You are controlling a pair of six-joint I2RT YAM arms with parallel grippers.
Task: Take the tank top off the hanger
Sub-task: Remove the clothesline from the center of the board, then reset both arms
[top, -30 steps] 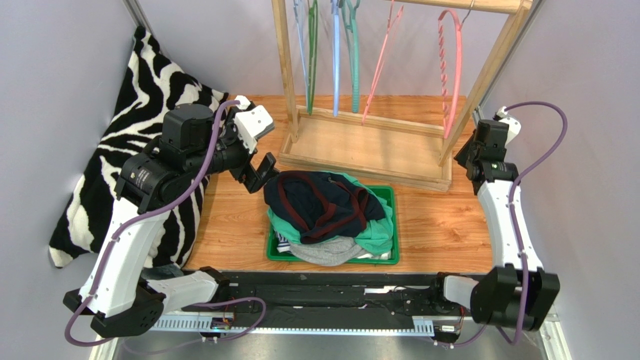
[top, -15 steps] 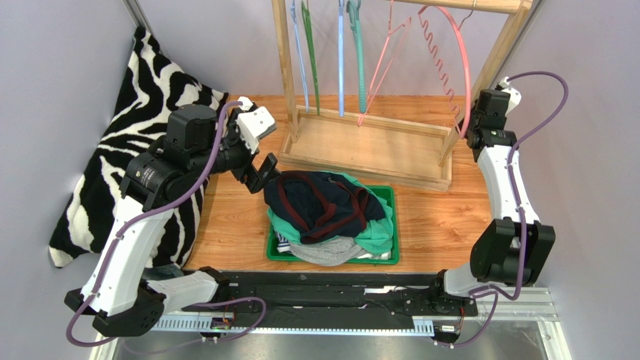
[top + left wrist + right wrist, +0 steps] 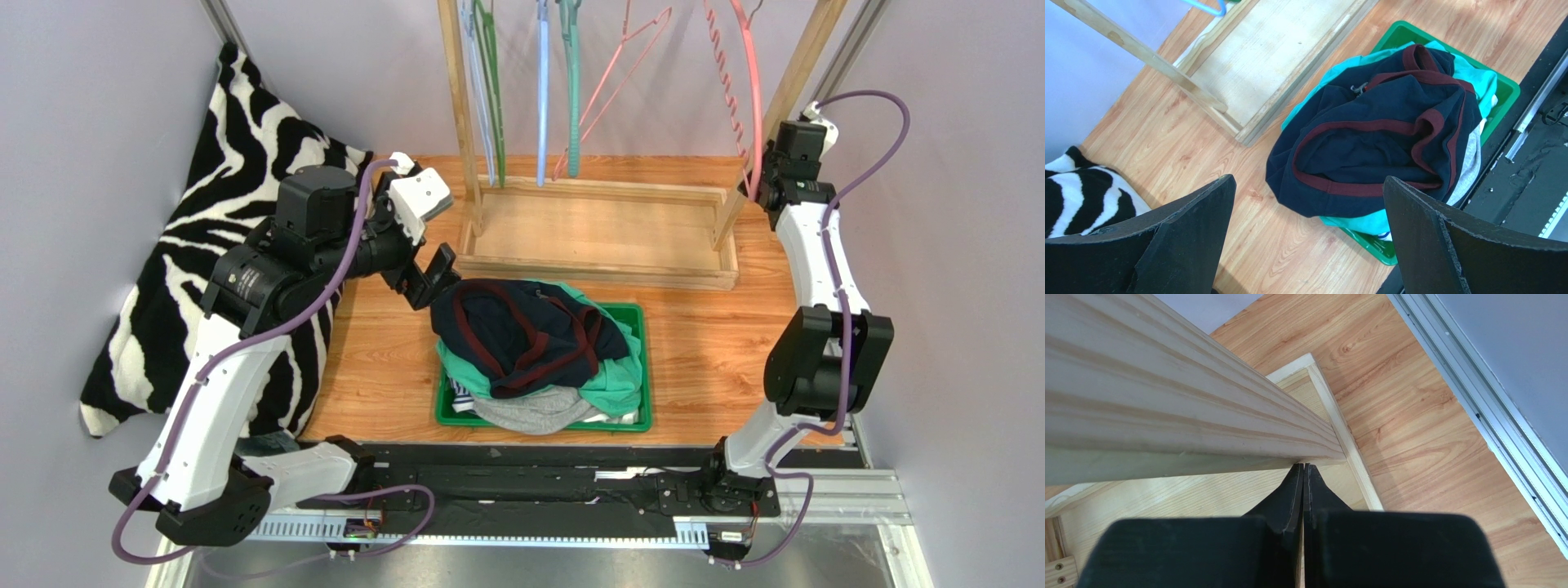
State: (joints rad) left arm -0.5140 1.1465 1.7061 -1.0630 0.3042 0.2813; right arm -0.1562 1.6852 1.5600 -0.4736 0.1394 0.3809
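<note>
The navy tank top [image 3: 534, 328] with maroon trim lies crumpled on top of a clothes pile in the green tray [image 3: 631, 316]; it is also in the left wrist view [image 3: 1376, 141]. No hanger is in it. Several bare hangers [image 3: 740, 86] hang from the wooden rack [image 3: 601, 233]. My left gripper [image 3: 432, 272] hovers wide open over the pile's left edge, with nothing between its fingers [image 3: 1308, 179]. My right gripper [image 3: 1303, 467] is shut and empty, its tips against the rack's right post [image 3: 1168, 404].
A zebra-print cloth [image 3: 245, 159] is heaped along the left wall behind the left arm. Teal and grey garments [image 3: 540, 410] lie under the tank top. A metal rail [image 3: 1499, 429] runs along the table's right edge.
The right arm has reached back to the rack's right post and its jaws have closed. The rack has shifted backward and its hangers have swung. The left arm has barely moved.
</note>
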